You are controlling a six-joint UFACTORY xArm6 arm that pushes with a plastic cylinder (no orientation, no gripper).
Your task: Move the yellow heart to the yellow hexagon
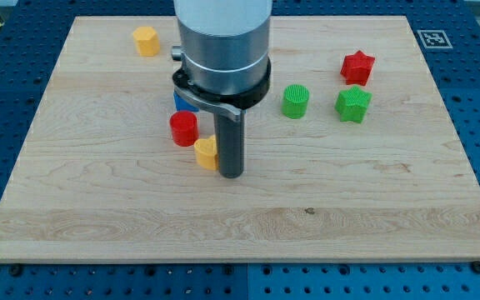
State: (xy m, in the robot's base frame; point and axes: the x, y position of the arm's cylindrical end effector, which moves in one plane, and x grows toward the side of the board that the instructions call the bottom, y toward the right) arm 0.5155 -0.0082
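The yellow heart lies near the board's middle, just below and right of a red cylinder. My tip stands right beside the heart on its right side, touching or nearly touching it. The yellow hexagon sits far off at the view's top left. The arm's grey body hides part of the board above the tip.
A blue block is mostly hidden behind the arm, above the red cylinder. A green cylinder, a green star and a red star sit at the view's right. The wooden board lies on a blue perforated table.
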